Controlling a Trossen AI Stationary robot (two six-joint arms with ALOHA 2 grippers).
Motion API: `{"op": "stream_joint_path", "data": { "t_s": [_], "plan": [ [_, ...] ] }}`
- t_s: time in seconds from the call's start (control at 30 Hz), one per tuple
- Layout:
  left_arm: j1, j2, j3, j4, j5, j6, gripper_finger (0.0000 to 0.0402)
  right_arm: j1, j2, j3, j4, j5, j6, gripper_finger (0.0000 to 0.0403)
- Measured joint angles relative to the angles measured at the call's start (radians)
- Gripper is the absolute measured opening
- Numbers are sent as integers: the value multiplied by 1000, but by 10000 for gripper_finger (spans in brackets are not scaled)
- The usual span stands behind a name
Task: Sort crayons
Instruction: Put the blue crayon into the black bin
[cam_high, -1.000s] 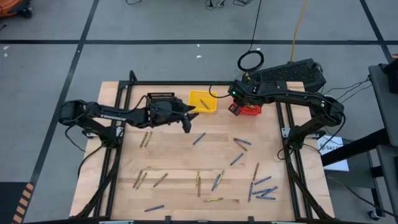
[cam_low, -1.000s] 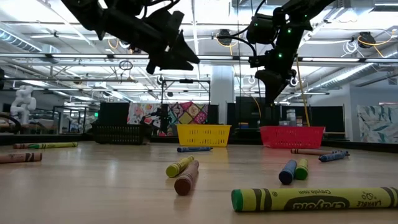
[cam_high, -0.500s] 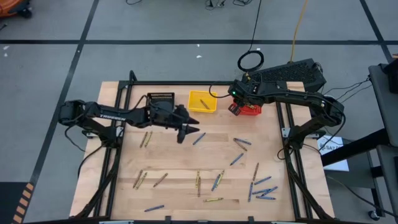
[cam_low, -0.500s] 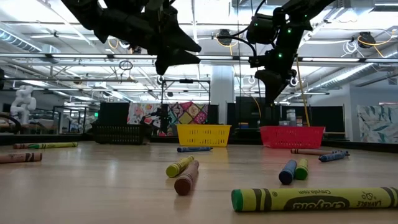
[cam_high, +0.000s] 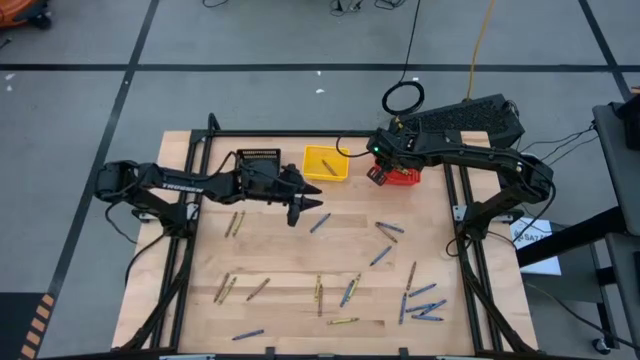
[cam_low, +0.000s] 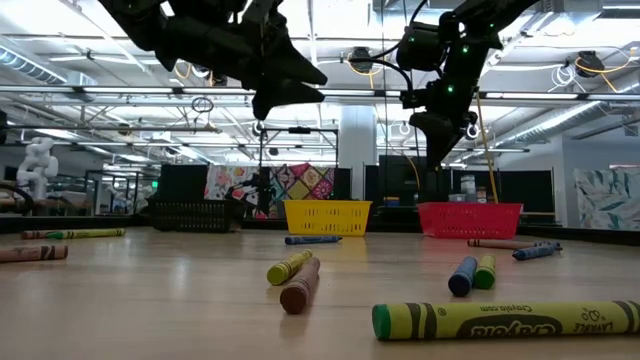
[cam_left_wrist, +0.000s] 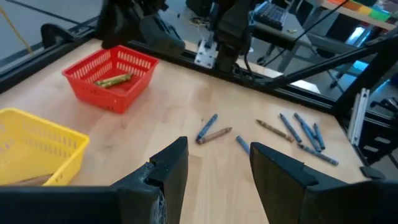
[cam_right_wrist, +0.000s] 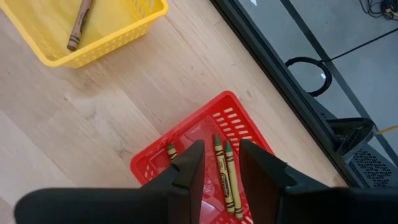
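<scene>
Crayons lie scattered on the wooden table: a blue one (cam_high: 319, 222) near my left gripper, several blue ones (cam_high: 425, 305) at the near right, and olive and brown ones (cam_high: 228, 288) at the near left. My left gripper (cam_high: 305, 207) hangs open above the table, just near of the yellow basket (cam_high: 326, 163), with nothing between its fingers (cam_left_wrist: 217, 165). My right gripper (cam_right_wrist: 222, 149) hangs open over the red basket (cam_high: 400, 178). Three olive crayons (cam_right_wrist: 225, 177) lie on that basket's floor. A brown crayon (cam_right_wrist: 79, 25) lies in the yellow basket.
A black mesh basket (cam_high: 258, 160) stands at the far edge, left of the yellow one. Dark frame rails (cam_high: 190, 230) run along the table's left and right sides. In the low view a large olive crayon (cam_low: 505, 320) lies close to the near edge.
My left gripper has turned at the wrist while moving slightly nearer at the same height above the table, its fingers open throughout. The crayons and baskets lie as before.
</scene>
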Motion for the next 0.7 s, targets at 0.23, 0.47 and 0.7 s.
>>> {"op": "stream_joint_path", "data": {
  "t_s": [0.23, 0.47, 0.7],
  "plan": [
    [2, 0, 0, -5, 0, -6, 176, 0, 0, 0, -7, 0, 1, 86],
    [13, 34, 1, 140, -89, 51, 176, 0, 0, 0, -7, 0, 1, 86],
    [41, 55, 76, -163, -94, 23, 176, 0, 0, 0, -11, -39, -20, 86]
  ]
}}
